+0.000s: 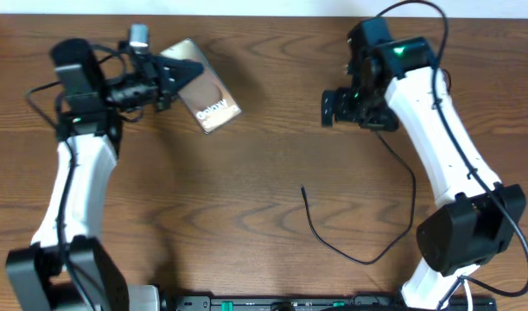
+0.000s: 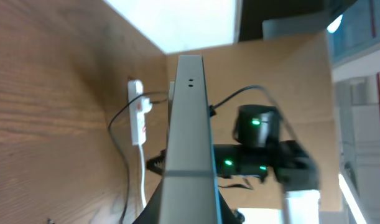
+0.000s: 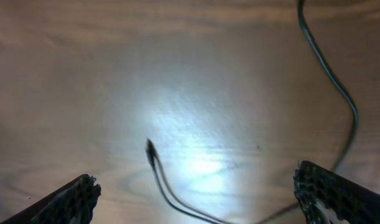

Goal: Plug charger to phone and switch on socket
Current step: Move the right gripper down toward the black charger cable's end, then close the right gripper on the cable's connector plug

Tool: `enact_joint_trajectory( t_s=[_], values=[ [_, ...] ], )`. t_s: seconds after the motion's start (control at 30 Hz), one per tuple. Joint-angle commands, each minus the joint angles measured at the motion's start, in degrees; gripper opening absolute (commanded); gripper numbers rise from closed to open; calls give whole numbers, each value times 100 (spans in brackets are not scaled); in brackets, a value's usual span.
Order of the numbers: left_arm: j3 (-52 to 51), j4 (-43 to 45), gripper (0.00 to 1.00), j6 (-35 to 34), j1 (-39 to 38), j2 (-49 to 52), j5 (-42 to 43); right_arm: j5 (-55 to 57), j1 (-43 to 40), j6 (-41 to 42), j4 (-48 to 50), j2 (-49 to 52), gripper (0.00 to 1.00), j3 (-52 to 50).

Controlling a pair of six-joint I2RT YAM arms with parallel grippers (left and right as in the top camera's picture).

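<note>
Closest to the left wrist camera, the left claw [image 1: 181, 72] is pinched tight on the phone [image 2: 190, 118], which runs up the middle of that view edge-on as a grey slab. Beyond it the socket [image 2: 138, 115] lies on the table [image 1: 246, 173], white with red marks, and nearer than the socket stands the right arm [image 2: 258, 155]. Only this view shows the socket; the overhead view gives instead the phone's brown face and white lettering, toward the table's far left. The right claw [image 3: 199, 196] is spread wide and holds nothing, its fingertips [image 3: 68, 202] sitting at the lower corners of its own view. Below them the charger [image 3: 150, 149] lies loose on the wood, its connector tip free and well apart from the phone.
</note>
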Motion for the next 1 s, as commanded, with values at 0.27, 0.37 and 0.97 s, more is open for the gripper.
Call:
enact_joint_trajectory(
  t_s=[0.27,0.37,0.97],
  values=[
    [50,28,7,1093,-420,1351,590,107,931,-210,267,15,93,-997],
    [50,28,7,1425,-439,1585,868,-201,1049,-170,660,15,93,-1569],
    [50,28,7,1495,-439,1749,887,-1003,1543,380,1974,15,73,-3425]
  ],
)
